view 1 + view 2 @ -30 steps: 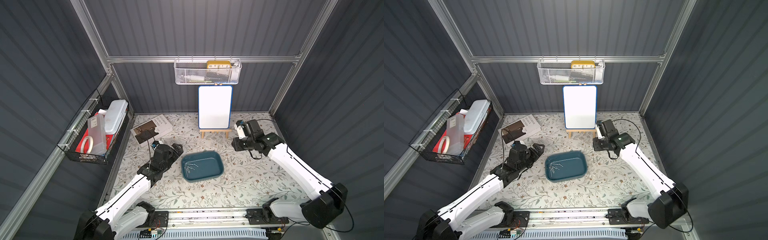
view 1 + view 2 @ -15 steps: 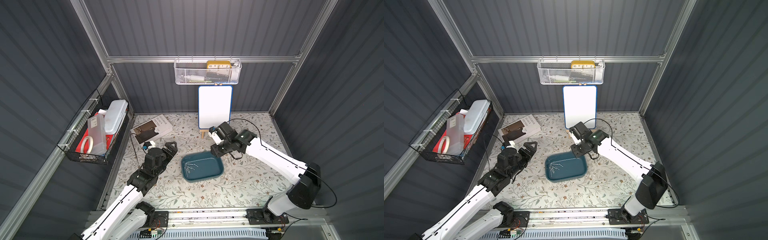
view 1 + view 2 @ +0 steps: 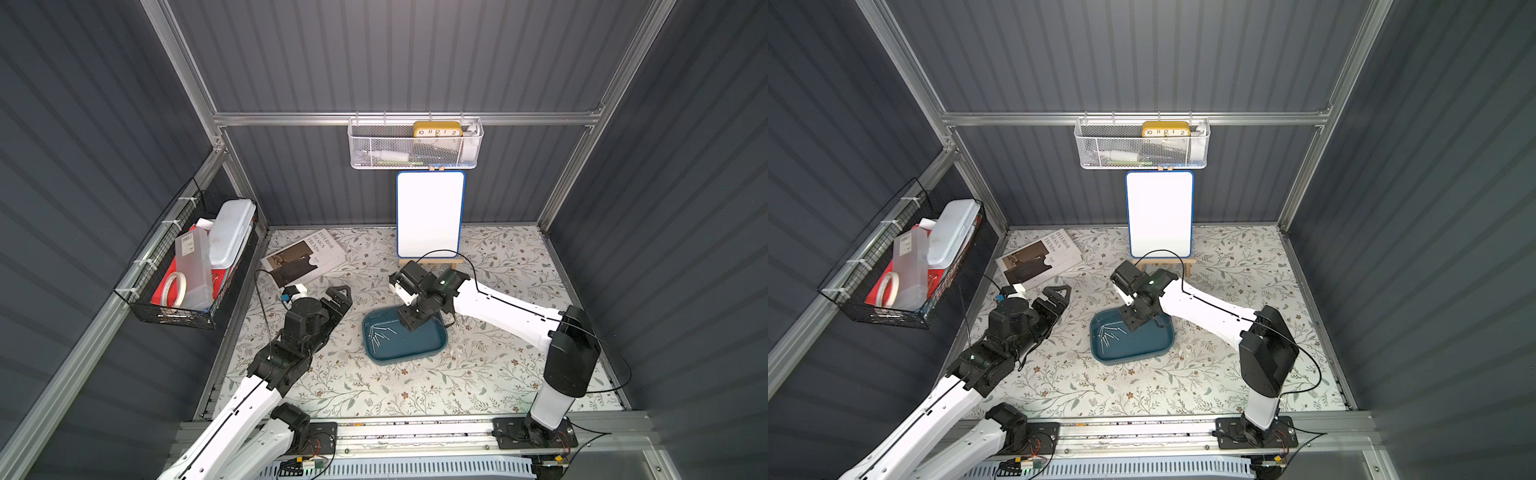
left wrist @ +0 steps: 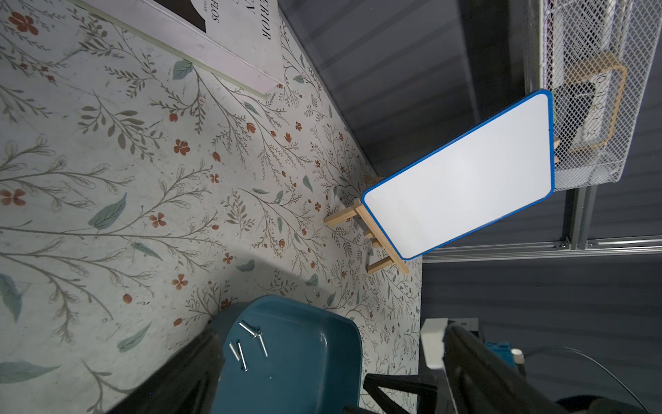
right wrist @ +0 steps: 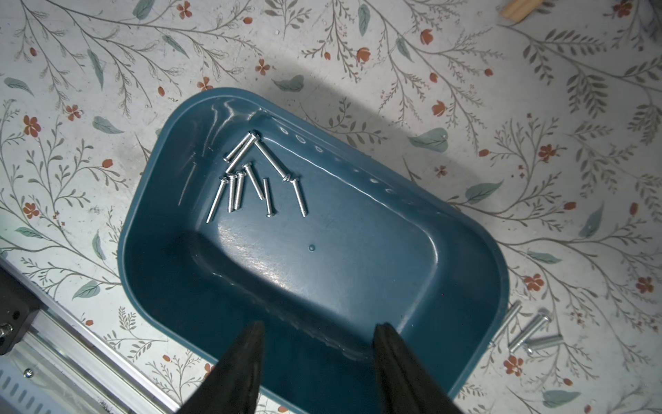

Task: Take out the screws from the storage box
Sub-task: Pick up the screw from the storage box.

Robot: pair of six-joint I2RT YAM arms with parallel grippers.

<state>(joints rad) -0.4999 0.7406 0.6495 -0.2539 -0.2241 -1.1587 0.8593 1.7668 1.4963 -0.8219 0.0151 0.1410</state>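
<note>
Starting at the fingertips, what do you have? (desk)

On my right gripper [image 5: 318, 326] the two black fingers [image 5: 243, 358] stand apart with nothing between them, so it is released and empty. It hangs pointing down over one long wall of the storage box [image 5: 340, 272], the wall nearer the arm bases. I read that as lining up for a pick. The left gripper [image 3: 338, 296] is spread wide and empty as well. It sits over the mat beside the box without touching it, which I take as leaving the box free for the right side. (me)

And the screws? (desk)

Nine or so screws [image 5: 250, 175] lie in a loose fan on the box floor, toward the end nearer the left arm [image 3: 291, 357], and some touch or cross each other. A few loose screws [image 5: 530, 333] lie on the floral mat [image 5: 537, 143] just outside the opposite end, so I judge the job part done. My worry is that the fan is tight enough for the fingers to catch two at once, or to skate on the smooth floor. (me)

Other containers? (desk)

A black wire basket [image 3: 174, 318] on the side wall holds a translucent case [image 3: 193, 266], a white case [image 3: 230, 224] and a roll of tape [image 3: 174, 286]. A white mesh basket [image 3: 382, 153] on the back wall holds a yellow clock [image 3: 437, 129] and things I cannot make out. Both are well apart from my arms. (me)
</note>
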